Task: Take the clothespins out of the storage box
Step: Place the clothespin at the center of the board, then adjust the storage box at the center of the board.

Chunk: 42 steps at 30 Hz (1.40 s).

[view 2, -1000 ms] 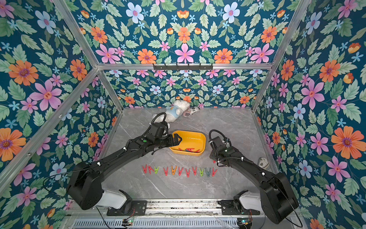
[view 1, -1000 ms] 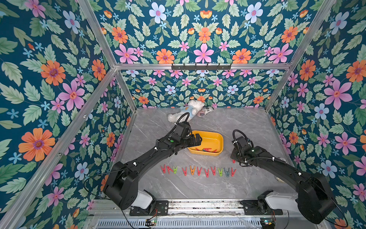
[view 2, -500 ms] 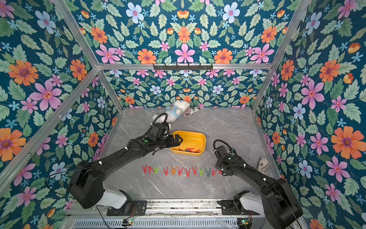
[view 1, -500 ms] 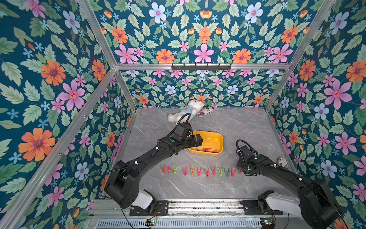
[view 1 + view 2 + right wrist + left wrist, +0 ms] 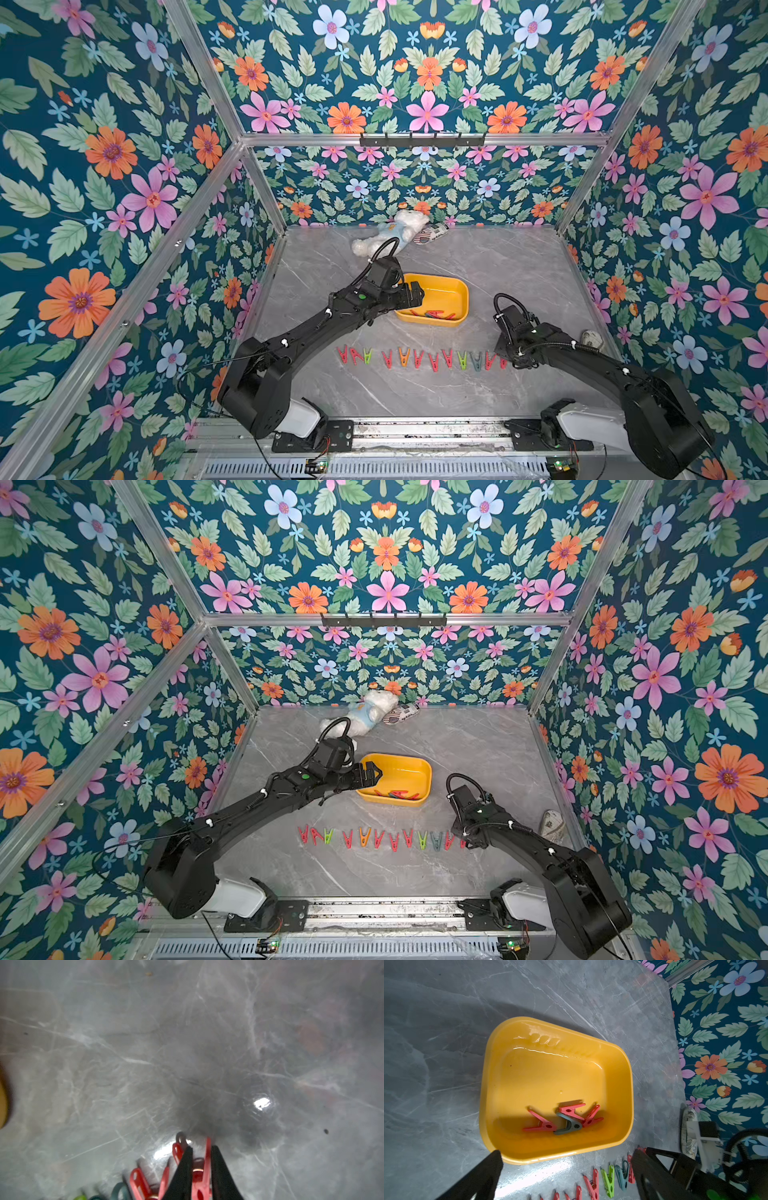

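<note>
The yellow storage box (image 5: 457, 291) (image 5: 419, 766) (image 5: 550, 1076) sits mid-table. Three red clothespins and a grey-blue one (image 5: 569, 1120) (image 5: 432, 314) lie at its near side. Several more clothespins (image 5: 415, 357) (image 5: 376, 837) (image 5: 607, 1180) form a row on the table in front of the box. My left gripper (image 5: 417, 291) (image 5: 376, 773) (image 5: 566, 1155) hangs open and empty over the box's left end. My right gripper (image 5: 505, 361) (image 5: 200, 1149) is low at the row's right end. Its narrow jaws flank a red clothespin (image 5: 204, 1172) that touches the table.
A white teddy bear (image 5: 390, 239) and a patterned pouch (image 5: 432, 232) lie against the back wall. A small grey-white object (image 5: 592, 338) rests near the right wall behind my right arm. Flowered walls close in three sides of the grey marble table (image 5: 519, 266).
My right arm has swung from beside the box toward the front and come down at the row's right end with the red clothespin. The left gripper has stayed still over the box.
</note>
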### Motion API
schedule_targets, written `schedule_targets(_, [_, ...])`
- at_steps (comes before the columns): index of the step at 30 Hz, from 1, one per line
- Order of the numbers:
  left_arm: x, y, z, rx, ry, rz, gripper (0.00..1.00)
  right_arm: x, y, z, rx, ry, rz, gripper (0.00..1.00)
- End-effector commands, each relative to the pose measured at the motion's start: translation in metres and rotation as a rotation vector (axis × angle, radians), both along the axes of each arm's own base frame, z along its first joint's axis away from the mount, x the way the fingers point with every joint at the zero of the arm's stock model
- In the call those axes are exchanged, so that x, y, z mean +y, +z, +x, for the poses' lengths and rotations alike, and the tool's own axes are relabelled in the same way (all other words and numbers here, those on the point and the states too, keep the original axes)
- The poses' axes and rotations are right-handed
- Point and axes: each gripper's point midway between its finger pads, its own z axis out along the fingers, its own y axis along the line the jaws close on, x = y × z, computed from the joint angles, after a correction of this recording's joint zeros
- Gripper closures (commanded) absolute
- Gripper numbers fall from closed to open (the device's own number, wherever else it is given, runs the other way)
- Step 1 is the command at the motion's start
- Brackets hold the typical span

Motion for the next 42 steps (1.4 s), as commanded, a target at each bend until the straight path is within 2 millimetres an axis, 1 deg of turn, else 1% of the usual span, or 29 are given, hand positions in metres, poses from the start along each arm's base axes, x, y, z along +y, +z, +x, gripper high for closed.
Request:
schedule_targets(1, [0.008, 0.001, 0.006, -0.023, 0.036, 0.037, 0.00, -0.001, 0.014, 0.008, -0.039, -0.002, -0.013, 0.75])
schedule_targets(4, [0.017, -0.002, 0.011, -0.022, 0.072, 0.084, 0.00, 0.005, 0.032, 0.019, -0.089, 0.012, 0.009, 0.74])
schedule_targets(5, [0.021, -0.005, 0.013, -0.015, 0.082, 0.102, 0.00, 0.009, 0.039, 0.024, -0.114, 0.024, 0.028, 0.72])
schedule_targets(7, [0.025, -0.010, 0.018, -0.010, 0.091, 0.116, 0.06, 0.019, 0.054, 0.035, -0.178, 0.049, 0.074, 0.67])
schedule_targets(11, [0.032, -0.017, 0.028, -0.017, 0.105, 0.137, 0.14, 0.044, 0.089, 0.058, -0.327, 0.106, 0.195, 0.52])
schedule_targets(12, [0.035, -0.019, 0.031, -0.015, 0.107, 0.154, 0.16, 0.049, 0.097, 0.063, -0.363, 0.116, 0.222, 0.50])
schedule_targets(15, [0.045, -0.025, 0.042, -0.019, 0.121, 0.202, 0.22, 0.062, 0.117, 0.076, -0.446, 0.139, 0.292, 0.40])
schedule_targets(16, [0.047, -0.027, 0.045, -0.021, 0.122, 0.220, 0.23, 0.067, 0.123, 0.079, -0.466, 0.147, 0.312, 0.36])
schedule_targets(17, [0.050, -0.029, 0.049, -0.025, 0.118, 0.243, 0.26, 0.072, 0.129, 0.083, -0.486, 0.155, 0.333, 0.34])
schedule_targets(19, [0.056, -0.031, 0.057, -0.034, 0.120, 0.288, 0.33, 0.081, 0.138, 0.090, -0.505, 0.180, 0.363, 0.24])
schedule_targets(21, [0.057, -0.033, 0.066, -0.044, 0.111, 0.314, 0.37, 0.090, 0.145, 0.098, -0.507, 0.202, 0.382, 0.16])
schedule_targets(23, [0.057, -0.038, 0.074, -0.044, 0.102, 0.342, 0.41, 0.096, 0.149, 0.104, -0.511, 0.214, 0.390, 0.03])
schedule_targets(24, [0.056, -0.042, 0.077, -0.035, 0.096, 0.355, 0.43, 0.099, 0.151, 0.107, -0.516, 0.219, 0.396, 0.01])
schedule_targets(26, [0.052, -0.048, 0.081, -0.021, 0.078, 0.364, 0.45, 0.103, 0.155, 0.113, -0.530, 0.221, 0.406, 0.01])
schedule_targets(30, [0.041, -0.059, 0.086, -0.002, 0.045, 0.344, 0.45, 0.108, 0.160, 0.121, -0.545, 0.226, 0.418, 0.01])
schedule_targets(34, [0.040, -0.073, 0.087, 0.033, 0.033, 0.366, 0.49, 0.112, 0.161, 0.125, -0.546, 0.231, 0.422, 0.01])
schedule_targets(36, [0.039, -0.080, 0.087, 0.045, 0.023, 0.372, 0.56, 0.112, 0.162, 0.126, -0.551, 0.231, 0.425, 0.01])
schedule_targets(40, [0.038, -0.090, 0.088, 0.060, 0.011, 0.386, 0.64, 0.113, 0.159, 0.125, -0.550, 0.230, 0.434, 0.01])
schedule_targets(41, [0.038, -0.092, 0.088, 0.063, 0.008, 0.390, 0.65, 0.113, 0.158, 0.124, -0.549, 0.228, 0.437, 0.01])
schedule_targets(42, [0.038, -0.094, 0.088, 0.067, 0.005, 0.395, 0.68, 0.113, 0.156, 0.124, -0.547, 0.225, 0.441, 0.01])
